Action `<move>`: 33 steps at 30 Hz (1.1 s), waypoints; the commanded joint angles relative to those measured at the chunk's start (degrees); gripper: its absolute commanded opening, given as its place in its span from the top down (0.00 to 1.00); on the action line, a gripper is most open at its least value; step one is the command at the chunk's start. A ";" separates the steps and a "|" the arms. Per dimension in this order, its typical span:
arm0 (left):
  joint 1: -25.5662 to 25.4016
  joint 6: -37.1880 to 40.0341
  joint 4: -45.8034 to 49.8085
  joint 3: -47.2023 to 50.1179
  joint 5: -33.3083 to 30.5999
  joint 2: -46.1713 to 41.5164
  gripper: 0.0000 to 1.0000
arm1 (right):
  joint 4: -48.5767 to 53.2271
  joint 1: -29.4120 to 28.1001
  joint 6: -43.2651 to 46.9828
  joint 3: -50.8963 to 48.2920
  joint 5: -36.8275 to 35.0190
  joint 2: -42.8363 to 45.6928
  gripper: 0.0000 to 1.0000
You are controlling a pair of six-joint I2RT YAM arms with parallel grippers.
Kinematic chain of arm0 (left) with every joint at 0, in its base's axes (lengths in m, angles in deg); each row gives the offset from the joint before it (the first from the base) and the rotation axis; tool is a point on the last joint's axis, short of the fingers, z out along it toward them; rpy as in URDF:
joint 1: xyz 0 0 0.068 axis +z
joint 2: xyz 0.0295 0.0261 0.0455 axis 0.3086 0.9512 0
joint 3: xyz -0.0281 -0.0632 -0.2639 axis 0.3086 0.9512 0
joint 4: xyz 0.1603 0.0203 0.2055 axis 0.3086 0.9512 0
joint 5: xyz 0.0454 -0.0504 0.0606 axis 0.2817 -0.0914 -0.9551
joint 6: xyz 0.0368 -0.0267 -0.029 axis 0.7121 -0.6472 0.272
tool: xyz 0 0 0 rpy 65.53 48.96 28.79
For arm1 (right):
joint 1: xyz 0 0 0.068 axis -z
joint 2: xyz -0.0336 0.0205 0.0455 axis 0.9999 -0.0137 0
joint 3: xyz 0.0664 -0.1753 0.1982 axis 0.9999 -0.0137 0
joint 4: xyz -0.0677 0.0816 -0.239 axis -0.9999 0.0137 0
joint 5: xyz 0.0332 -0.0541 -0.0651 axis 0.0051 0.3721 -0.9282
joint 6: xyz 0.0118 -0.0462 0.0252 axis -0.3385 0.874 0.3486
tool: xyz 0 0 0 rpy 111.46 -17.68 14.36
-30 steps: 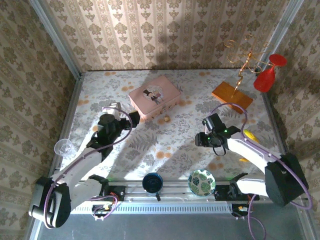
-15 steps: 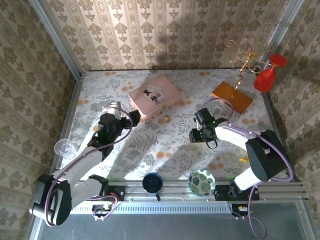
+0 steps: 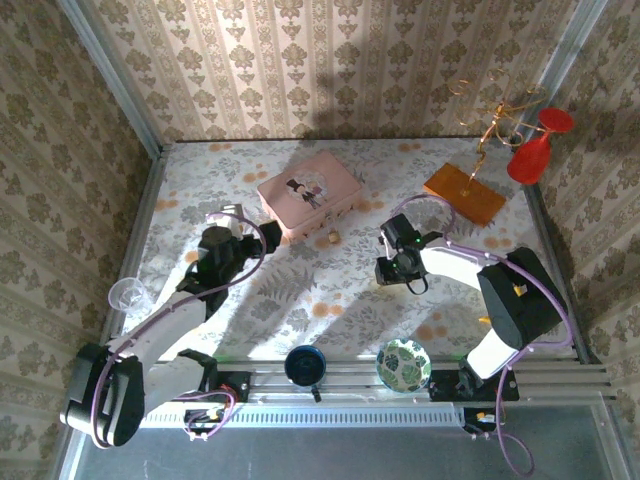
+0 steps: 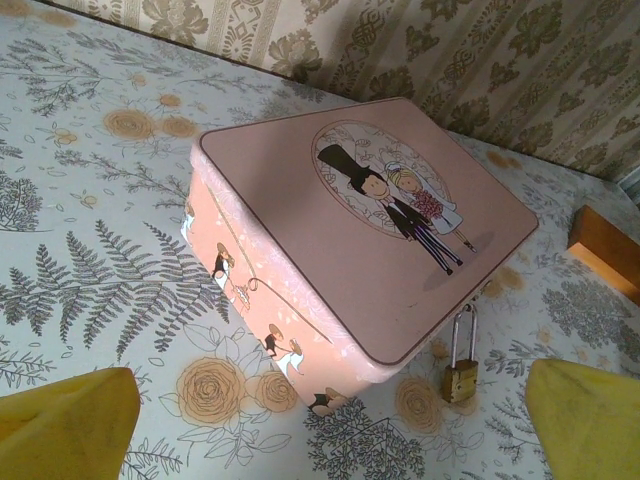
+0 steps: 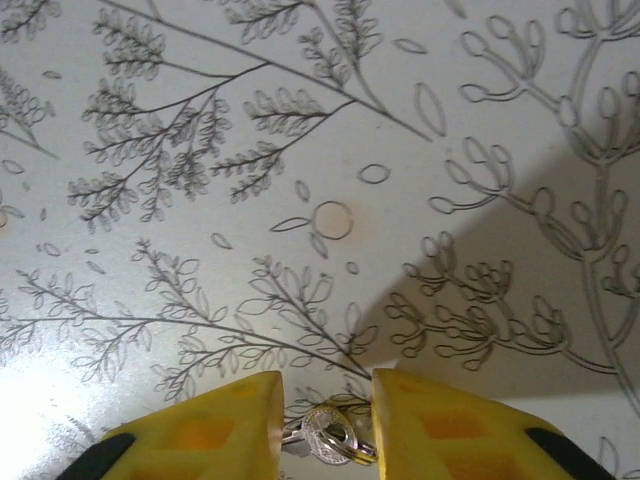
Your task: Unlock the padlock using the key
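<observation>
left fingers (image 4: 65, 425) wide apart near padlock (image 4: 460, 372); right fingers (image 5: 210, 430) flank key (image 5: 327, 437), grip unclear.

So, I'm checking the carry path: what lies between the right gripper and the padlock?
Nothing: in the top view, only bare floral tablecloth runs from the right gripper to the padlock.

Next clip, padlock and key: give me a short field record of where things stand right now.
padlock: hanging from the latch of the pink box, shackle looks closed
key: on the tablecloth, between the right gripper's fingers
right gripper: jaws narrow around the key; firm grip unclear
left gripper: open wide, empty, facing the pink box
stage: key not yet at the padlock
</observation>
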 commanded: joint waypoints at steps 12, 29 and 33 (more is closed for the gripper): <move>-0.27 -1.38 -1.31 -1.78 1.33 0.75 0.00 | 5.07 -2.48 -2.13 -1.72 -2.79 2.81 0.75; -0.28 -1.12 -1.30 -2.15 1.77 1.46 0.00 | 2.71 -3.03 -2.93 -0.55 -4.64 0.16 0.81; -0.27 -0.86 -1.22 -2.40 2.08 1.72 0.00 | 2.83 -3.16 -3.32 -0.65 -4.65 0.35 0.90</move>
